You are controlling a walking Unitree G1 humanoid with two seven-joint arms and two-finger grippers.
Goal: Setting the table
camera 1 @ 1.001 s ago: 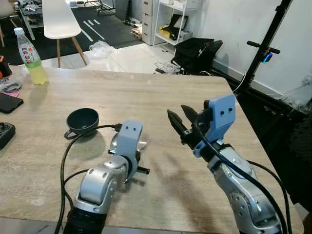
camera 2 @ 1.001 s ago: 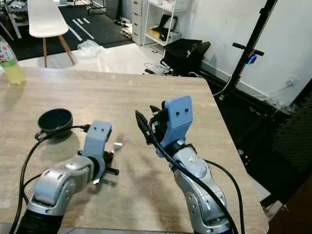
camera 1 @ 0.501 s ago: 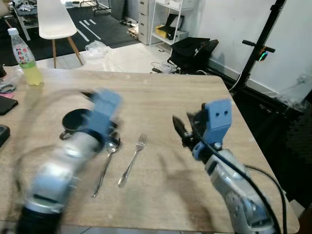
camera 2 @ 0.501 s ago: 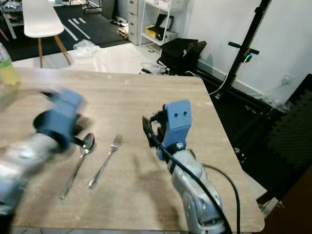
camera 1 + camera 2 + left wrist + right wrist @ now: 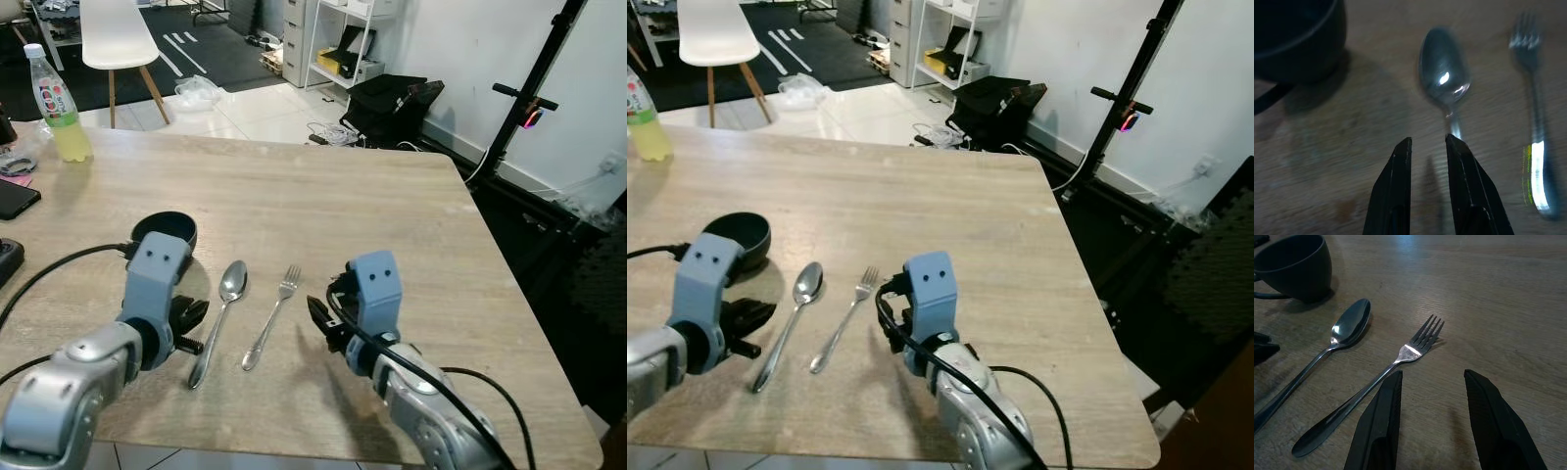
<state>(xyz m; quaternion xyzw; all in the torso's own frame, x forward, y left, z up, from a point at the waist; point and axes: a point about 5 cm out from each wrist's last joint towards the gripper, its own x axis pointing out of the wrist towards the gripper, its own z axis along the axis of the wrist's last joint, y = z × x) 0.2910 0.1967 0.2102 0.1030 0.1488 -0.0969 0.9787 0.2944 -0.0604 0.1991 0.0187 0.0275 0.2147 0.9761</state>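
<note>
While the spoon (image 5: pixel 221 311) and fork (image 5: pixel 271 317) lay side by side low in the middle on the tabletop (image 5: pixel 392 215), your left pincer (image 5: pixel 1427 143) was almost closed, holding nothing, and your right pincer (image 5: pixel 1432 379) gaped wide, empty.

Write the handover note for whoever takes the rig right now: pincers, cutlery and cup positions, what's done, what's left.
Left pincer: low over the table beside the spoon's handle, fingers a narrow gap apart, holding nothing.
Right pincer: open, empty, just right of the fork's handle.
Spoon and fork lie side by side on the wooden table, spoon to the left, not touching.
Dark cup stands upright, beyond the left pincer and left of the spoon's bowl.
Done: spoon, fork and cup are laid out.
Left: no plate is visible; check whether more items are due. Bottle stands at the far left edge.
</note>
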